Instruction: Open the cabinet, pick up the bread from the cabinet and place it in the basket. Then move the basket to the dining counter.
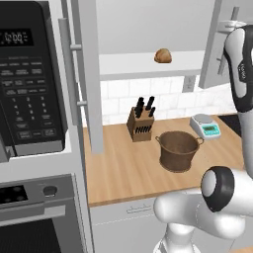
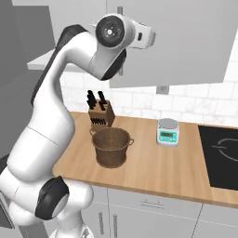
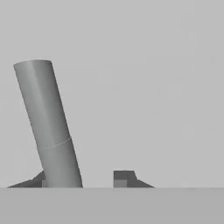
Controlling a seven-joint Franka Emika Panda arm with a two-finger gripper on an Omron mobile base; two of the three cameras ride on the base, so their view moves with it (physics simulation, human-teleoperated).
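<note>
Matt grey cabinet (image 1: 89, 74), brushed-metal handle (image 3: 48, 127), rough woven basket (image 1: 178, 150), wooden worktop (image 1: 128, 168).

Your hand view cuts off the cabinet handle (image 3: 48, 127) at the bottom; it hides the claw's left fingertip (image 3: 41, 179).

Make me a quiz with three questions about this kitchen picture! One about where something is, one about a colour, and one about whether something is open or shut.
1. Where is the bread?
A. in the basket
B. on the cabinet shelf
C. on the scale

2. What colour is the basket?
A. brown
B. white
C. blue

3. How are the cabinet doors?
A. shut
B. swung open
C. taken off

Answers: 1 B, the roll sits up on the white shelf. 2 A, its woven sides are brown. 3 B, both doors stand open and the shelf shows.
</note>
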